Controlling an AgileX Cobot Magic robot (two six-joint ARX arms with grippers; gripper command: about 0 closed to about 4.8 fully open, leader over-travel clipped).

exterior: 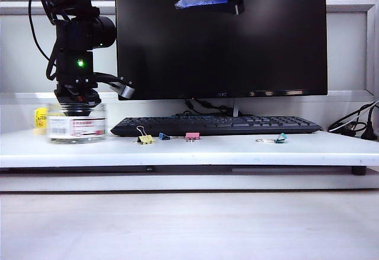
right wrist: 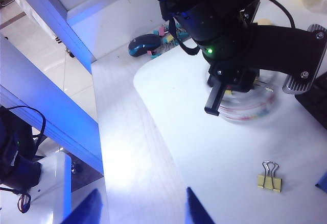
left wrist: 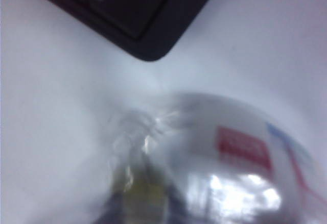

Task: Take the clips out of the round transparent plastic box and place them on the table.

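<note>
The left gripper (exterior: 77,107) is hanging straight down into the open mouth of the round transparent plastic box (exterior: 76,125), which is standing at the left end of the table (exterior: 237,148), at about nine o'clock from the black keyboard (exterior: 216,124). The box is smearing with blur in every view, so I cannot tell whether the left jaws are spread or pinching anything; in the left wrist view only a vague yellowish shape is showing through the clear wall beside the red part of the label. From above, one dark finger (right wrist: 216,95) is showing at the rim of the box (right wrist: 250,106).

One yellow clip (exterior: 144,137) is lying on the table with its wire handles raised, just beside the box at about three o'clock from it. A blue clip (exterior: 164,136) and a pink clip (exterior: 192,136) are lying further along in front of the keyboard, and a teal clip (exterior: 278,138) is resting well apart to the right.

The right gripper (right wrist: 143,206) is hovering high over the middle of the table, its two fingertips standing apart and holding nothing.
</note>
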